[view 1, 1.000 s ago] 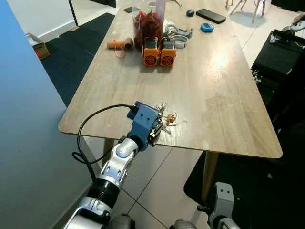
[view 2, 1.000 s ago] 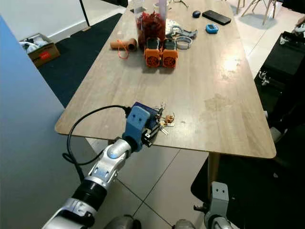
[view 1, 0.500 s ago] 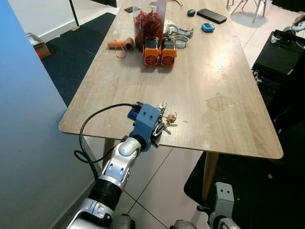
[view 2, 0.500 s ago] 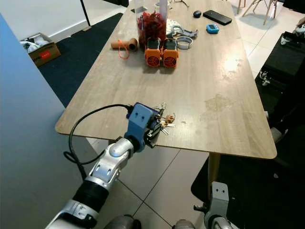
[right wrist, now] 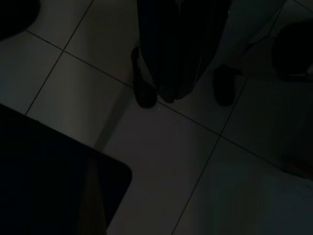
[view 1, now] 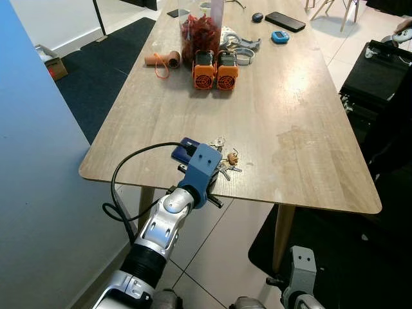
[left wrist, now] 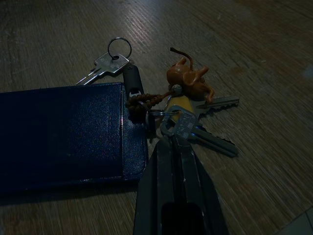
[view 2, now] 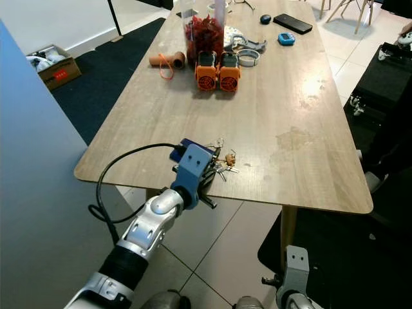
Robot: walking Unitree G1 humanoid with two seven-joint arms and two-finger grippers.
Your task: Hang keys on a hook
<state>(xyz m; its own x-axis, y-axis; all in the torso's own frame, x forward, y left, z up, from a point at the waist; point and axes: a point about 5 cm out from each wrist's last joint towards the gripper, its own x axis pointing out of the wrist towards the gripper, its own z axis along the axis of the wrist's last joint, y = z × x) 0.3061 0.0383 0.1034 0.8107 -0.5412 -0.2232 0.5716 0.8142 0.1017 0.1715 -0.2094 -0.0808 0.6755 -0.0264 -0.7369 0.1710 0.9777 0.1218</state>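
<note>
The left gripper (left wrist: 172, 139) reaches over the near edge of the wooden table (view 1: 302, 109), its black fingers pressed together, tips at the key bunch (left wrist: 188, 117) with an orange animal charm (left wrist: 190, 78). A dark blue wallet (left wrist: 63, 132) lies beside the keys, partly cut off. Farther along stand two orange devices (view 1: 215, 69). The right gripper (right wrist: 171, 88) hangs over dim floor tiles; I cannot tell its state.

A blue case (left wrist: 63, 134) lies tight against the keys (left wrist: 193, 122); their other side opens onto bare desk (view 1: 302, 148). Two orange units (view 1: 214, 69) stand well beyond.
</note>
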